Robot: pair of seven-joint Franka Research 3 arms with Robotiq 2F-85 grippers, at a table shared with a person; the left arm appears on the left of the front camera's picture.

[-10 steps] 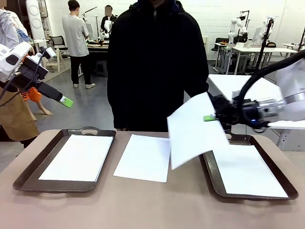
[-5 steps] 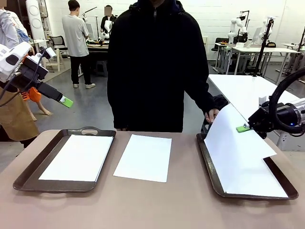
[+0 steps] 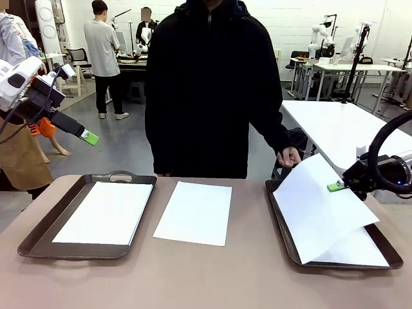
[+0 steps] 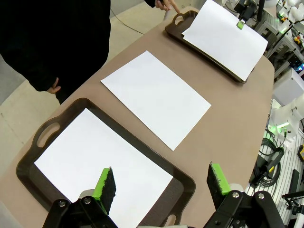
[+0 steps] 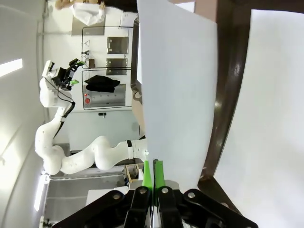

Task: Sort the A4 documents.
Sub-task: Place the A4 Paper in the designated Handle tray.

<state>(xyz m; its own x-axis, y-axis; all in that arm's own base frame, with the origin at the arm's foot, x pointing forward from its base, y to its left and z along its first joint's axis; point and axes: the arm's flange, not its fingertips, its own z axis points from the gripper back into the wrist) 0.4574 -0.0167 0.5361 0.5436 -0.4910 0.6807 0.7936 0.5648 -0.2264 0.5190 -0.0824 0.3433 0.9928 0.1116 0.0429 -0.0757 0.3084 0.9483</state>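
Entry, both arms in frame.

Your right claw [image 3: 335, 187] is clamping shut on one edge of the lifted A4 sheet [image 3: 318, 206]. In the right wrist view its green pads [image 5: 147, 173] are pressing together on that edge. The sheet is slanting down and away from this claw, over the right tray [image 3: 283, 238]. It is covering most of the second A4 sheet [image 3: 360, 254], which is lying flat on the tray floor below the claw. The person's hand [image 3: 288, 156] is hovering just beside the lifted sheet's far corner, across the sheet from the claw. You cannot tell whether it is touching.

Your left claw [image 3: 89, 136] is hanging with its fingers spread wide and gripping nothing. It is sitting high above the bench [image 3: 193, 277]. Directly beneath it, the left tray [image 4: 42, 137] is carrying the third A4 sheet [image 4: 99, 166], flat. Beyond that tray, between the two claws, the loose A4 sheet [image 4: 156, 97] is lying flat on the bare bench, well apart from either claw.
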